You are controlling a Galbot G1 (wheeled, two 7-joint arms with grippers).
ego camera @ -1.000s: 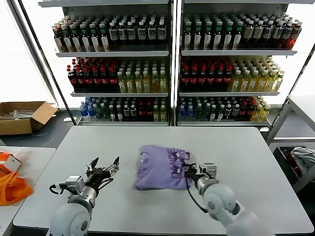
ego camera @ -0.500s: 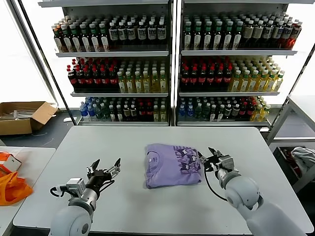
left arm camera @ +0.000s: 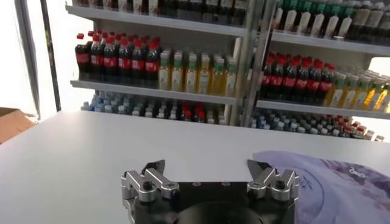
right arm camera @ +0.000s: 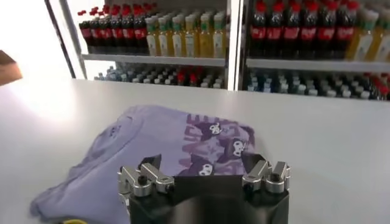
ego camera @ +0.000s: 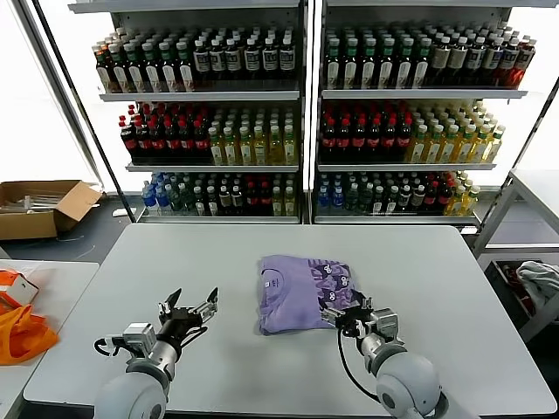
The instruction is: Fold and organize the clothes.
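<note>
On the grey surface [ego camera: 454,288], the lavender T-shirt [ego camera: 301,292] lies folded into a compact rectangle near the middle, its dark purple print facing up on the side toward the robot's right. A second ago the shirt was a looser bundle with the right tool clamped on its right edge; since then the bundle has been flattened and squared, and the right tool [ego camera: 352,316] has let go and pulled back toward the robot. It now sits at the shirt's near right corner, jaws spread wide and holding nothing, the forearm low over the surface. The left tool [ego camera: 189,308] hangs well to the left of the shirt, jaws likewise apart and empty, almost where it was before.
</note>
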